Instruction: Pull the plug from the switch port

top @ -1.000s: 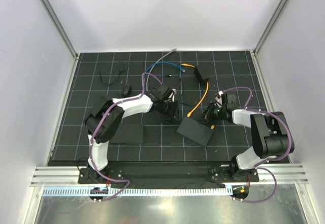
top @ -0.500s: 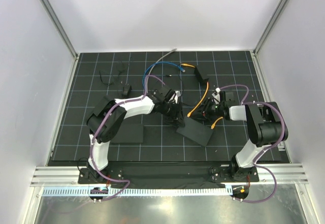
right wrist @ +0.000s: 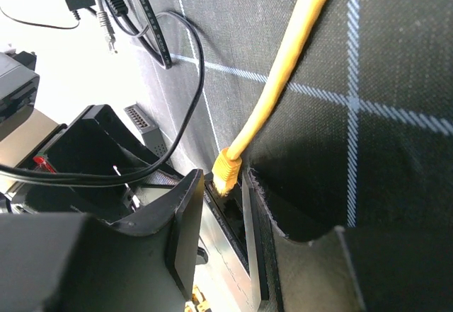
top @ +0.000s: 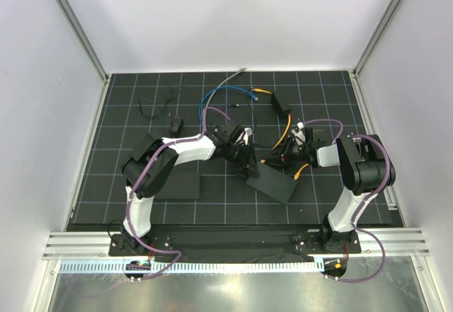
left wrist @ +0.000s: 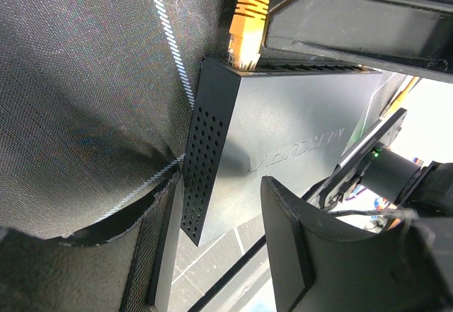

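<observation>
We cannot tell whether the left pincer (left wrist: 283, 107) truly clamps the switch (left wrist: 297, 135); its far edge hides behind a finger (left wrist: 304, 248), and the top edge cuts off the plug (left wrist: 246, 36)

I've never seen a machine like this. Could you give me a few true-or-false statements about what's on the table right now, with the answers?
1. The plug on the orange cable sits in the black switch. True.
2. The blue cable is plugged into the switch too. False: it lies farther back on the mat, apart from the switch.
3. The left gripper and the right gripper are on opposite sides of the plug. True.
4. The table is covered in plain white cloth. False: it is a black mat with a white grid.
5. The switch has small vent holes along one side. True.
</observation>
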Controlling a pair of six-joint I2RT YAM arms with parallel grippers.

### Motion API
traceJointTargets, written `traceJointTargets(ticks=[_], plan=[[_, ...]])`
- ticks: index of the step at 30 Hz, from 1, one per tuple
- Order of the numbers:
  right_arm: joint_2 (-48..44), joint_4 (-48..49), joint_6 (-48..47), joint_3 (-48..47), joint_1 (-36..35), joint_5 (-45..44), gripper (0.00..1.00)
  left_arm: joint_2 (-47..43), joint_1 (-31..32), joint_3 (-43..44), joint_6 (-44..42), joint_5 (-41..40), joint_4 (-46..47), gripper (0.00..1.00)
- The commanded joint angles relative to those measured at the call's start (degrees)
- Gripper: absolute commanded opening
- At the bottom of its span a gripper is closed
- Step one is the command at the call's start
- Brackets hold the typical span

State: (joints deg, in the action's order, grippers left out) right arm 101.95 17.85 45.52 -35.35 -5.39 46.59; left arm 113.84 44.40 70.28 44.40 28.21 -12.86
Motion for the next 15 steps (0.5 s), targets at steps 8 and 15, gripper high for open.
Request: traceJointTargets(ticks=[8, 15], plan=[[1.8, 0.9, -2.3, 0.4, -0.1, 0.7, 0.37, 2.0, 0.5, -0.9, -0.2, -0.1, 0.7, 0.52], [1.8, -4.8, -6.9, -0.9, -0.1, 0.1, 0.36, 2.9, 0.4, -0.3, -0.4, 0.6, 0.4, 0.51]])
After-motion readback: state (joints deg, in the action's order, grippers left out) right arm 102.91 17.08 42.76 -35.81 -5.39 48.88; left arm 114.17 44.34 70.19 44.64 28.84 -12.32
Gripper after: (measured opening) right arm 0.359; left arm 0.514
